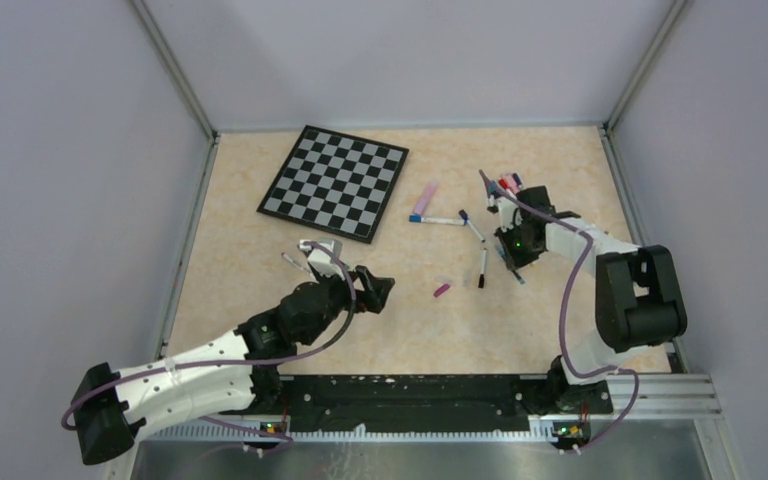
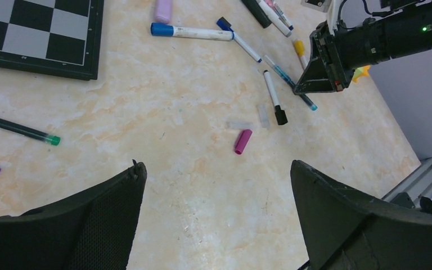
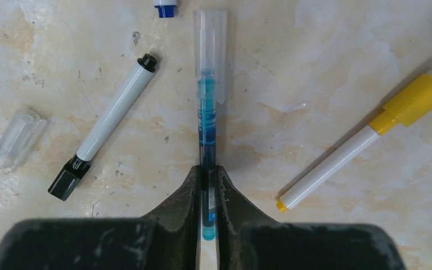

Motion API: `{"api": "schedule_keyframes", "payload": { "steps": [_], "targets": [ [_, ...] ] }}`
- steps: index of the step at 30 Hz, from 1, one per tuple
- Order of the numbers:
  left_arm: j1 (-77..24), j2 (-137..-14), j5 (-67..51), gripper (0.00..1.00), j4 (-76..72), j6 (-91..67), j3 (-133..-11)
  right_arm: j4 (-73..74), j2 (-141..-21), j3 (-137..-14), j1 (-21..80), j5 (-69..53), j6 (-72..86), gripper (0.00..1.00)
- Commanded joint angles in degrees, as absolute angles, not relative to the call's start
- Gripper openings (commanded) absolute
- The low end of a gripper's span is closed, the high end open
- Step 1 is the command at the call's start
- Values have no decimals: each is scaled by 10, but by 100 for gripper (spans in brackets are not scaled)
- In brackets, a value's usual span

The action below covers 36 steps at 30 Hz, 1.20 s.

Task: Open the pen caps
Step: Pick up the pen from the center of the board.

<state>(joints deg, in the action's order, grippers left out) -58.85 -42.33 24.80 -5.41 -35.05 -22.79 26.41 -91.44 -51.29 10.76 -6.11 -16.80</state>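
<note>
The left gripper (image 2: 216, 167) hovers above the beige marbled worktop (image 1: 420, 330) with its jaws wide apart and empty; a loose stubby pink plastic pen cap (image 2: 243, 141) lies on the worktop beyond it. Farther out, the right gripper (image 3: 208, 175) has its jaws clamped on a thin clear-bodied blue-ink pen (image 3: 207, 129) lying flat on the worktop, its transparent plastic cap (image 3: 210, 45) fitted over the far end, between a white marker with a black cap (image 3: 109, 121) and a white marker with a yellow cap (image 3: 337, 163).

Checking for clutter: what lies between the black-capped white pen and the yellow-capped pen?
The clear-capped blue pen, held in the jaws of the right gripper; the right wrist view shows it.
</note>
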Motion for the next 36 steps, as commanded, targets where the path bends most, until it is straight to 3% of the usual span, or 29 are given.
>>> {"api": "schedule_keyframes", "payload": {
  "steps": [1, 11, 15, 20, 24, 36],
  "targets": [
    [-587, -431, 215, 99, -131, -356, -217, 255, -864, -500, 80, -105, -159, 0],
    [-586, -504, 118, 99, -329, -418, -191, 270, -745, -475, 25, -316, -199, 0],
    [-581, -565, 83, 99, -446, -469, -198, 285, -721, -471, 23, -423, -216, 0],
    [-578, -663, 94, 99, -488, -526, -248, 299, -702, -468, 23, -505, -234, 0],
    [-577, -725, 143, 99, -458, -572, -312, 303, -691, -464, 23, -544, -239, 0],
    [-576, -869, 213, 94, -127, -664, -553, 307, -679, -460, 31, -583, -242, 0]
  ]
}}
